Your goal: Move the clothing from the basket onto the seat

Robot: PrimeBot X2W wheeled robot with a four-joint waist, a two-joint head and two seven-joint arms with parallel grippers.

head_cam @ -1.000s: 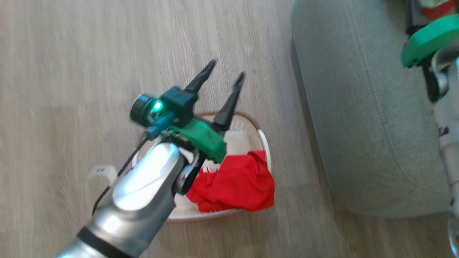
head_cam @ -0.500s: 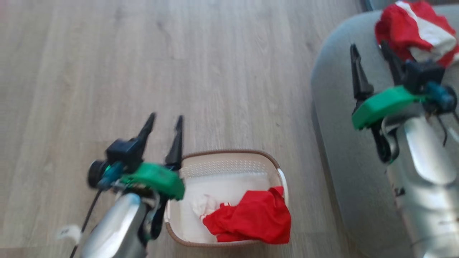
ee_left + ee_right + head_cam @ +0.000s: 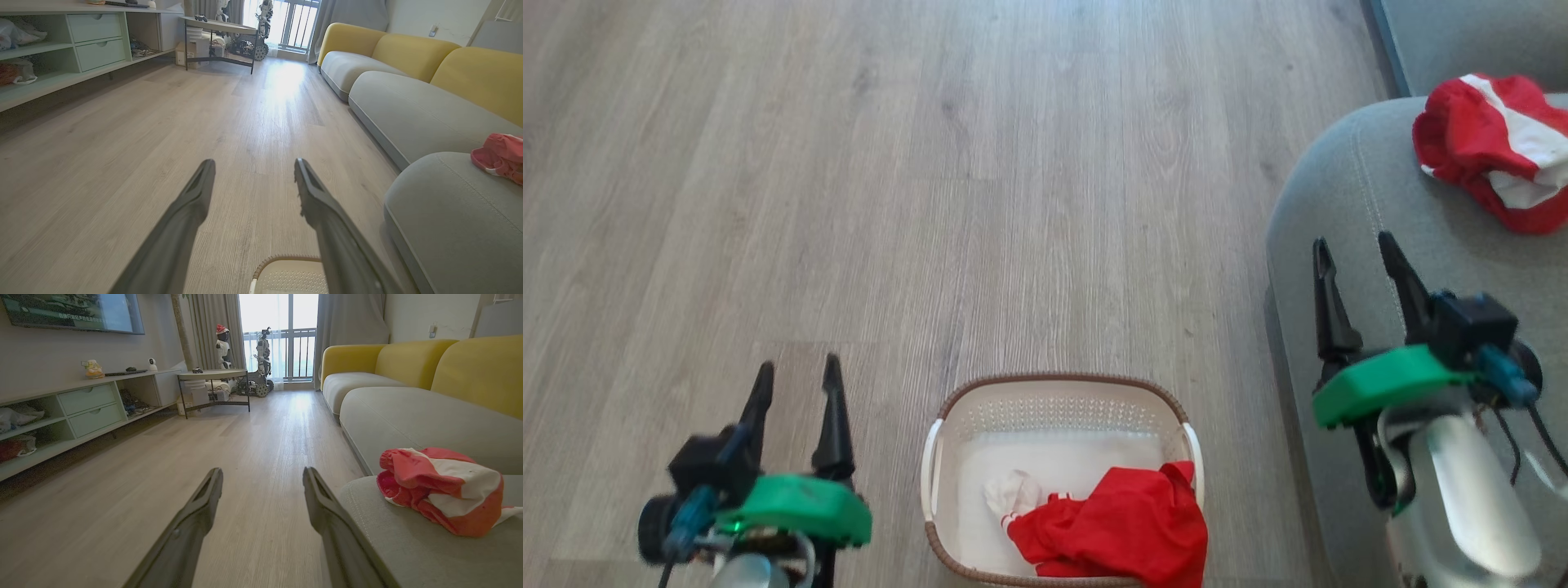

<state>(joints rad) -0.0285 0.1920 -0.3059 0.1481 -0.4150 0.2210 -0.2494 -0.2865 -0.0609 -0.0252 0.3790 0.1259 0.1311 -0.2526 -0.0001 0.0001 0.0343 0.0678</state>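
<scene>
The left gripper (image 3: 797, 369), two long dark fingers on a green mount, has its jaws spread wide with nothing between them. It hangs over the pale wood-look plank floor (image 3: 931, 163), just left of the small rectangular cream-white plastic basket (image 3: 1054, 379) with perforated walls, a brown woven-look rim and white side handles. The right gripper (image 3: 1352, 242) is likewise spread wide and empty, poised over the floor-side edge of the large grey fabric sofa (image 3: 1347, 188) with rounded corners and stitched seams, which stands just right of the basket. Inside the basket, a crumpled bright red fabric garment (image 3: 1127, 527) lies heaped in the near right corner, riding up against the right wall, with a small white wad of cloth (image 3: 1011, 492) touching its left side. A second bundled garment (image 3: 1486, 139), red with white panels, rests on the sofa seat beyond the right gripper, apart from its fingers. Yellow back cushions (image 3: 470, 371) line the sofa.
</scene>
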